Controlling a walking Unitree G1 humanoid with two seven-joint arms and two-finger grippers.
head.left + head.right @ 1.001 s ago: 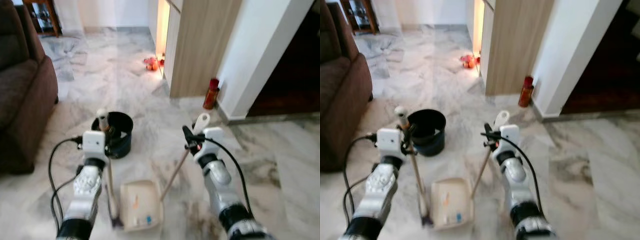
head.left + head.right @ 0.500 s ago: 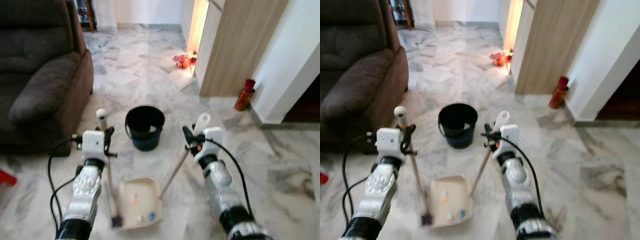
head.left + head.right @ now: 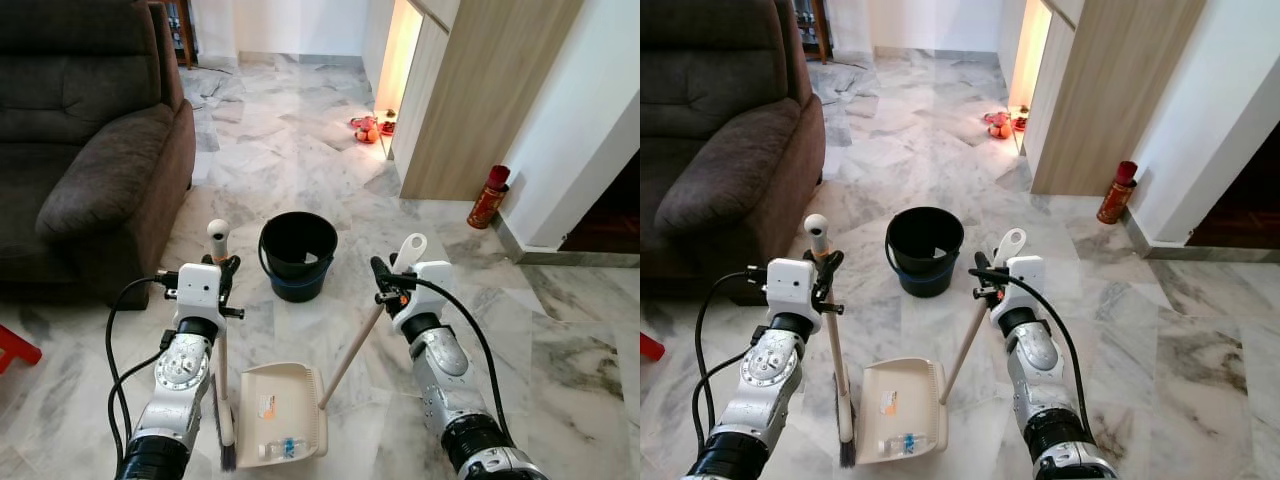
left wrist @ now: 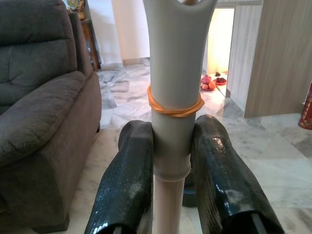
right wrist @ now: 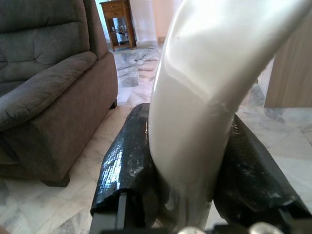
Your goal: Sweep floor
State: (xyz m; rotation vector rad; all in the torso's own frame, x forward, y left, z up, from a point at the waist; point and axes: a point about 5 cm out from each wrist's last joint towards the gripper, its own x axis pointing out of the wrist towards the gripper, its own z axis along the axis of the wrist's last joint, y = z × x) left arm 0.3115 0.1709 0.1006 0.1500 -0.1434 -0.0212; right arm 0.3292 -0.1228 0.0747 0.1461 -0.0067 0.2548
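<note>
We have the left pincer (image 4: 170, 165) clenched high on the stiff, light broom (image 3: 222, 340) and the right pincer (image 5: 190, 161) gripping the dustpan handle (image 3: 362, 330), smooth plastic likely to twist.

Sofa (image 3: 90, 150) left, bucket (image 3: 297, 255) ahead — dustpan (image 3: 280, 412) nearer

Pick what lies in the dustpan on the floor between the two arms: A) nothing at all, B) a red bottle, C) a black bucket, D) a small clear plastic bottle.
D: the dustpan holds a small clear plastic bottle, while the red bottle and black bucket stand apart from it on the floor.
</note>
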